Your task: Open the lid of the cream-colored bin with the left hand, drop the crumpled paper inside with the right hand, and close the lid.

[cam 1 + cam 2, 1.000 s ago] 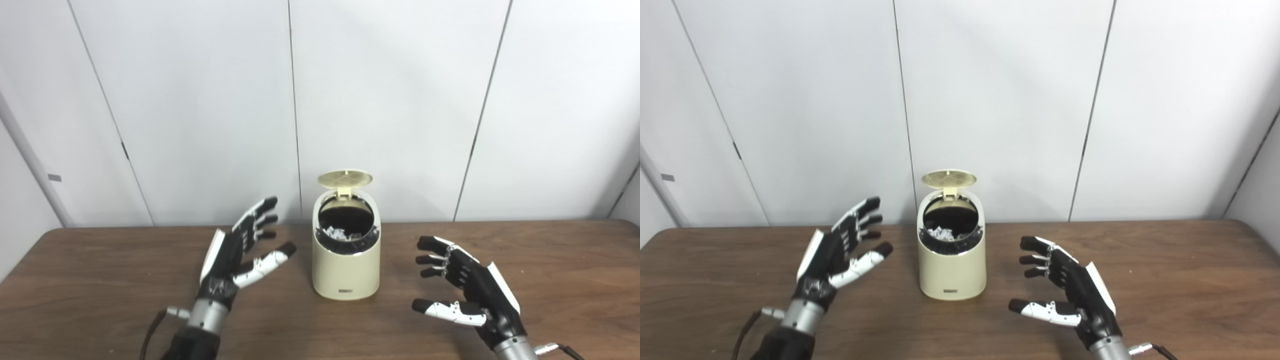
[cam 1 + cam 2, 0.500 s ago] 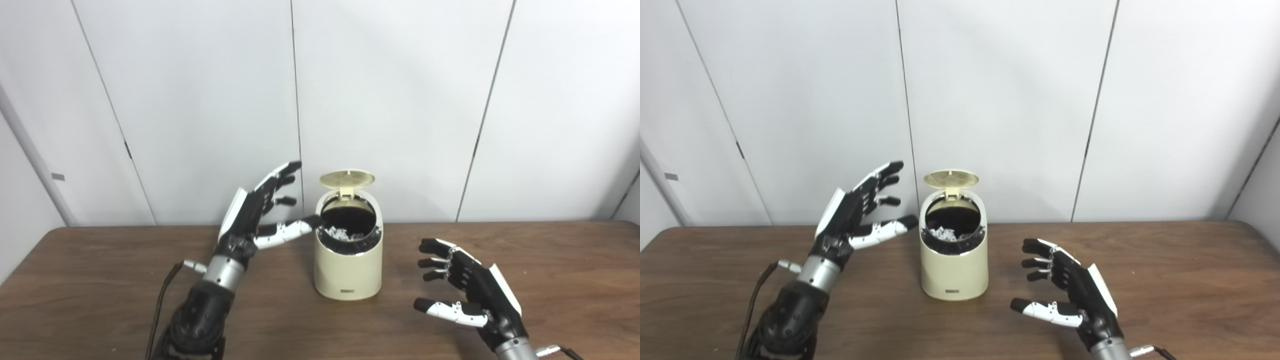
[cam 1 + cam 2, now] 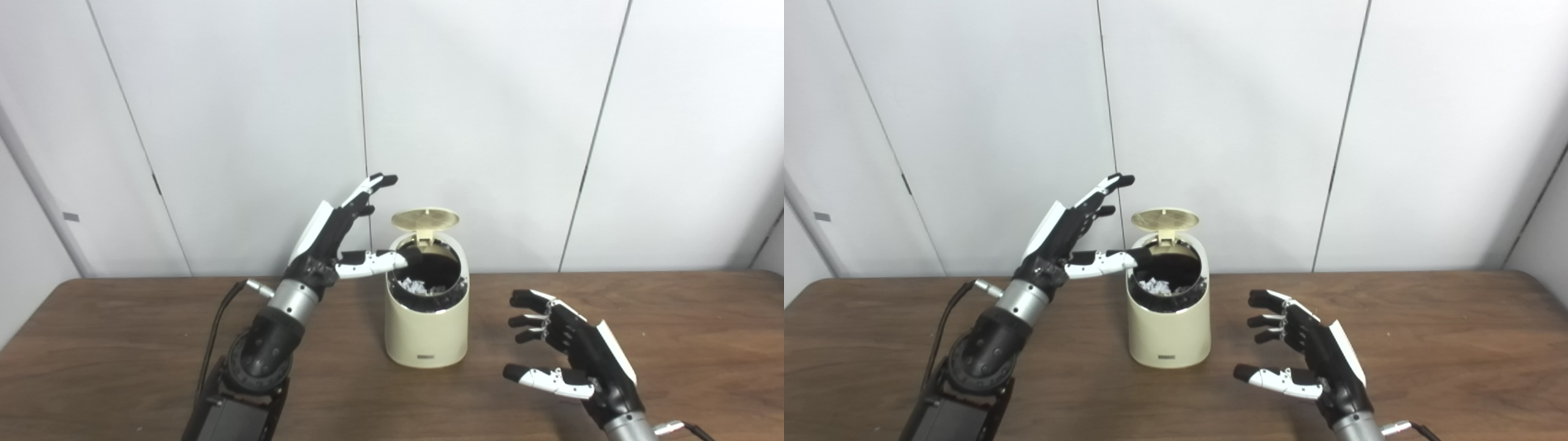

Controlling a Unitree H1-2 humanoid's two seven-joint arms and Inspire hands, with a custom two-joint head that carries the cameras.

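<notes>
Both head cameras sit side by side, looking forward and slightly down across the brown wooden worktop (image 3: 122,343) toward the white panelled wall (image 3: 1243,122), sharing nearly the whole scene, offset sideways.

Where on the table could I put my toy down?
Bare wood lies far right of the right hand, far left of the left arm, and in front of the bin. Crowded: the left hand beside the bin's open lid.
</notes>
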